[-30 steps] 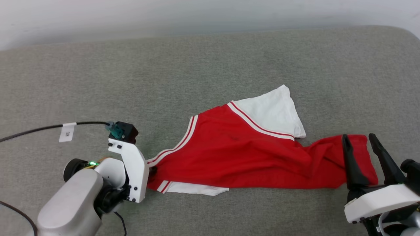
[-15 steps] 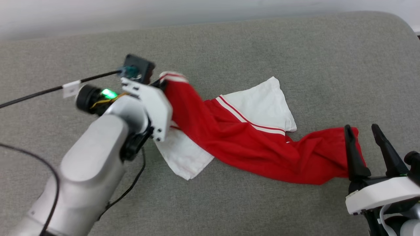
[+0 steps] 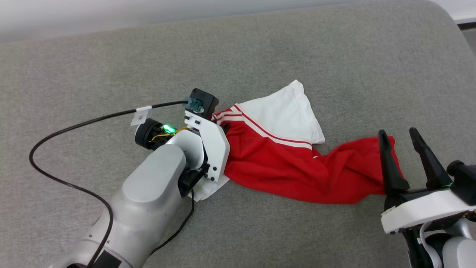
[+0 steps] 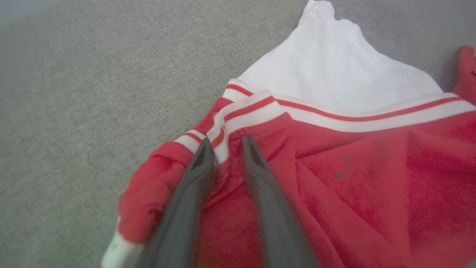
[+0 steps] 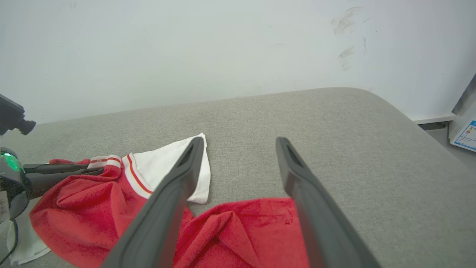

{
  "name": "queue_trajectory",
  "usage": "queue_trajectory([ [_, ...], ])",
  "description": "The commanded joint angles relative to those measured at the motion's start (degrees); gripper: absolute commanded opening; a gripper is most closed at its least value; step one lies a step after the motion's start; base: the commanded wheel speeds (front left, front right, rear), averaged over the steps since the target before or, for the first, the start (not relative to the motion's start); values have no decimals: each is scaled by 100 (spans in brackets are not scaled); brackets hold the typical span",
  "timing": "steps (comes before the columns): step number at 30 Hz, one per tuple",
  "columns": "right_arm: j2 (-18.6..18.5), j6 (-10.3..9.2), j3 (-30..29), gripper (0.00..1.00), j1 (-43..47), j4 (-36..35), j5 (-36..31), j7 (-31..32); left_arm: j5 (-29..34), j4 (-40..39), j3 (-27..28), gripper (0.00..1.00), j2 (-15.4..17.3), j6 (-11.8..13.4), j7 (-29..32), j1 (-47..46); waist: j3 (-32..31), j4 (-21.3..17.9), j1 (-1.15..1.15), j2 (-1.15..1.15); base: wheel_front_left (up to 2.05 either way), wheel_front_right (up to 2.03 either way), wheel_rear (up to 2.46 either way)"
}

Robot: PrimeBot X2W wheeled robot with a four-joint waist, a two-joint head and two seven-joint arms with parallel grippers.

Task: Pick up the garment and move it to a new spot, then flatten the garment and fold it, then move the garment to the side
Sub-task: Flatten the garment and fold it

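The garment lies crumpled on the grey surface: red body, one white sleeve spread at the top, another white bit under my left wrist. My left gripper sits low over the striped collar trim. In the left wrist view its fingers stand open by a narrow gap, with the red-white trim lying between the tips and red cloth beneath. My right gripper stands wide open over the garment's red right end, with nothing between its fingers.
A black cable loops from my left wrist across the grey padded surface. The surface's rounded right corner is near my right arm, with a pale wall behind it.
My left gripper shut on the collar end, lifted it and carried it rightward over the red body. It now sits lower with its jaws slightly parted. The right gripper stayed put; the camera shifted.
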Motion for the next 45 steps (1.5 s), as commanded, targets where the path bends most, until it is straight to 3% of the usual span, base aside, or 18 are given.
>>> queue_trajectory([
  [1, 12, -2, 1, 100, -66, 21, -2, -13, -22, 29, 25, 100, -23, -11, -90, 65, -61, 45, -1, 0, 0, 0, 0],
  [8, 11, -2, -58, 100, 194, 71, -117, 101, 14, -85, 285, 100, -85, 272, -1746, 450, -672, 432, -1, 0, 0, 0, 0],
  [14, 12, -2, -112, 100, 424, -7, -155, 250, -81, -428, 439, 100, 94, 644, -2074, 1005, -1084, 690, -1, 0, 0, 0, 0],
  [22, 11, -2, -94, 100, 552, -211, -180, 414, -274, -990, 71, 100, 488, 481, -473, 1380, -1039, 798, -1, 0, 0, 0, 0],
  [32, 12, -2, -26, 100, 324, -169, -63, 342, -474, -1274, -441, 100, 792, 219, 1710, 1172, -398, 506, -1, 0, 0, 0, 0],
  [33, 12, -2, -43, 100, 272, -107, -46, 298, -635, -1177, -610, 67, 858, 148, 2364, 1388, -330, 429, -1, 0, 0, 0, 0],
  [36, 12, -2, -70, 100, 241, -44, -25, 259, -761, -1173, -698, 0, 935, 130, 2740, 1600, -320, 392, -1, 0, 0, 0, 0],
  [40, 12, -2, -142, 100, 272, 31, -16, 251, -777, -1439, -555, 0, 1120, 279, 2518, 1733, -424, 418, -1, 0, 0, 0, 0],
  [45, 12, -2, -250, 100, 329, 120, -16, 269, -711, -2046, -91, 0, 1500, 669, 1715, 1822, -705, 548, -1, 0, 0, 0, 0],
])
